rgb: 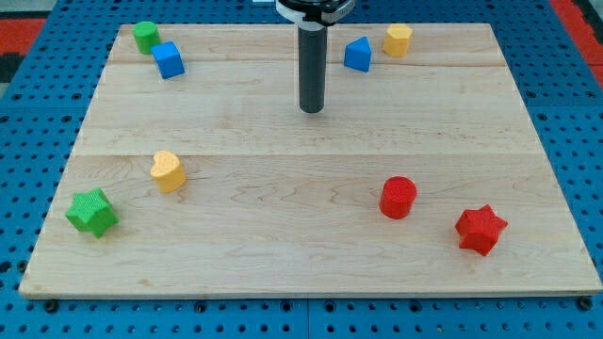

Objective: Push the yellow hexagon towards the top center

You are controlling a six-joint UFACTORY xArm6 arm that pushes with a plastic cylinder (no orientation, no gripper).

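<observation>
The yellow hexagon (398, 40) sits near the view's top edge, right of centre, a small gap away from a blue triangular block (357, 55) on its left. My tip (312, 109) rests on the board below and to the left of both, roughly at top centre, apart from every block.
A green block (145, 36) and a blue cube (169, 59) sit at the top left. A yellow heart (168, 171) and a green star (91, 212) lie at the lower left. A red cylinder (398, 198) and a red star (480, 229) lie at the lower right. The wooden board (301, 254) ends at blue pegboard.
</observation>
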